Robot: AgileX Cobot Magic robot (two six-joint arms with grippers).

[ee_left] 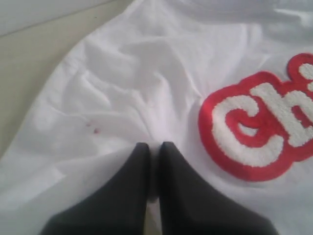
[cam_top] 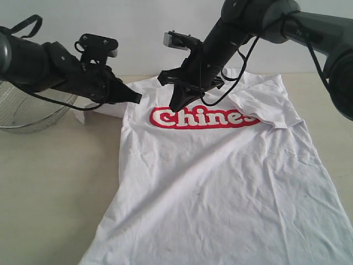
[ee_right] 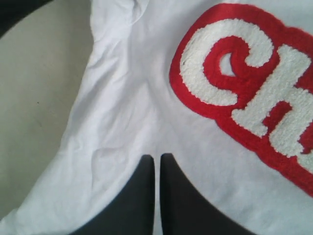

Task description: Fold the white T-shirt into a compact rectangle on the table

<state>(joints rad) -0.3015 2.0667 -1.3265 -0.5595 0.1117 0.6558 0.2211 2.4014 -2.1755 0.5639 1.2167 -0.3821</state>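
**A:** Where's it lying?
**B:** White cotton lettered T-shirt (cam_top: 220,182) spread chest-up on pale beige wooden table (cam_top: 49,193); my left pincer (ee_left: 152,146) clenches its shoulder cloth; right pincer (ee_right: 156,156) clenched by the lettering (ee_right: 244,73).
**A:** Handling?
**B:** Light, limp, I judge; I'd pinch edges.

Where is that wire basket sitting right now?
In the exterior view, the basket sits on the table at the far left, under the left arm, just left of the T-shirt.

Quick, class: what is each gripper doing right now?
Left gripper: closed, pinching the white T-shirt.
Right gripper: closed, tips on the shirt; whether it grips cloth cannot be told.
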